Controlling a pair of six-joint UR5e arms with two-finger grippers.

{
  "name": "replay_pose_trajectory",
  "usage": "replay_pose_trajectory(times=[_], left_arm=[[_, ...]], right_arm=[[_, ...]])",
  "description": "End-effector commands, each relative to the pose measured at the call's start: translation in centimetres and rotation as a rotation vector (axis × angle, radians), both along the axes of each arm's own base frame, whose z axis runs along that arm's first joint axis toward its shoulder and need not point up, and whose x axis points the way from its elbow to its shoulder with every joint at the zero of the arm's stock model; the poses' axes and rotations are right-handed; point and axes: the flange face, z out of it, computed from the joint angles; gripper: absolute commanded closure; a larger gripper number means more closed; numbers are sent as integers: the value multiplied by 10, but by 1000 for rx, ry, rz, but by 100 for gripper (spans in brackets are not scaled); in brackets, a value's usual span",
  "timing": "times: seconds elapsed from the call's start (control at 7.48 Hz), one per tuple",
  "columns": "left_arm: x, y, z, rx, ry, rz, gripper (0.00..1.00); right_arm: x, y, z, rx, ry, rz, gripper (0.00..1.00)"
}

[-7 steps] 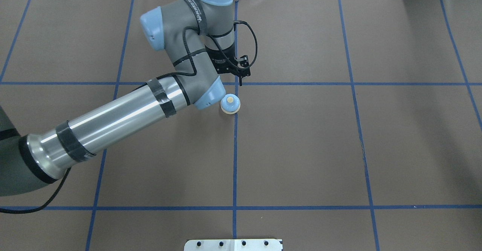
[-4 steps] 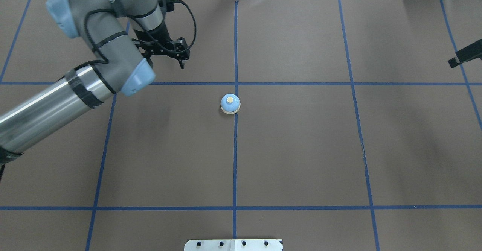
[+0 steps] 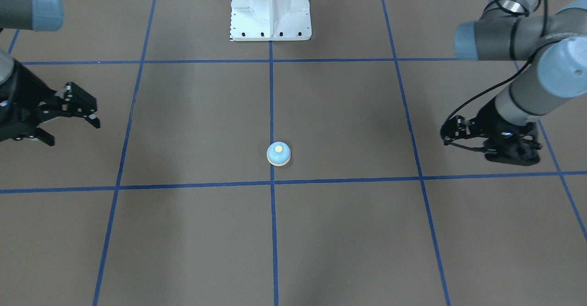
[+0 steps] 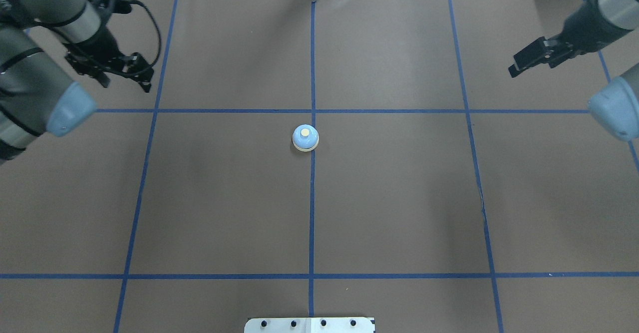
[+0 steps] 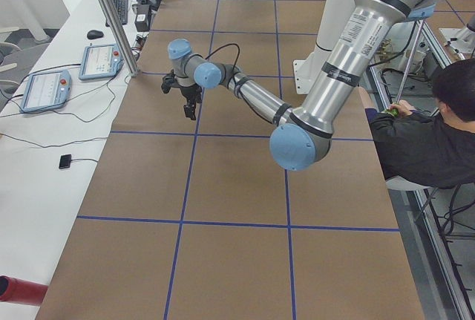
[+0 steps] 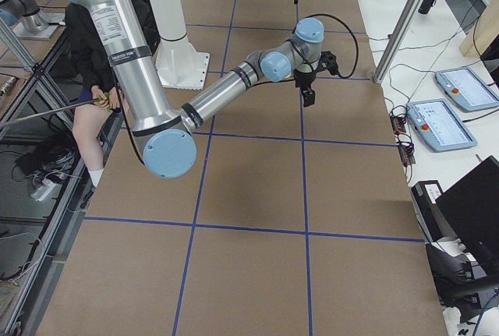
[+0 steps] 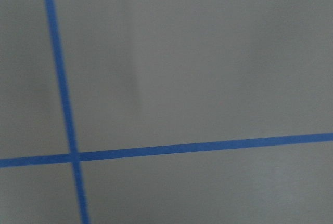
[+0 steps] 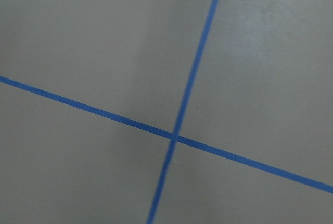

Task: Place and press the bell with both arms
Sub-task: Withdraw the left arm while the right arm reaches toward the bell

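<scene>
The light-blue bell (image 4: pixel 305 138) with a cream button stands upright alone at the table's centre, beside the middle blue line; it also shows in the front-facing view (image 3: pixel 278 153). My left gripper (image 4: pixel 126 84) is open and empty, far to the bell's left and beyond the cross line; in the front-facing view it (image 3: pixel 481 147) is at the right. My right gripper (image 4: pixel 531 63) is open and empty at the far right; in the front-facing view it (image 3: pixel 73 134) is at the left. Both wrist views show only brown table and blue tape.
The white bolted pedestal (image 3: pixel 270 21) stands at the robot's edge of the table, and also shows in the overhead view (image 4: pixel 309 324). Blue tape lines grid the brown table. A seated person (image 5: pixel 423 134) and tablets (image 5: pixel 44 90) are off the table's sides.
My left arm has swung away from the bell, leftward toward the table's left edge. My right gripper has come further in from the right edge. The bell has not moved.
</scene>
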Motion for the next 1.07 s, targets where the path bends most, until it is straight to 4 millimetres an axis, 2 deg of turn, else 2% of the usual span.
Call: replay_pose_trajectory(times=[0.0,0.13,0.27,0.4,0.53,0.67,0.8,0.94], left_arm=[[-121,26,80,79,-50,37,0],[-166,46,117,80,-68,40,0],[-212,69,149,104,-79,57,0],[-252,96,177,84,-85,25,0],[-280,128,199,40,-87,-30,0],[-289,149,203,31,-88,-50,0],[-288,161,200,32,-88,-52,0],[-288,165,197,35,-86,-52,0]], right_arm=[[-90,21,-59,45,16,10,2],[-133,32,-78,35,28,32,1],[-164,29,-105,12,17,59,1],[-190,22,-127,-10,8,59,2],[-221,20,-146,-40,11,66,2],[-260,24,-166,-36,35,97,2],[-303,29,-190,-55,51,106,8],[-338,28,-199,-89,83,107,27]])
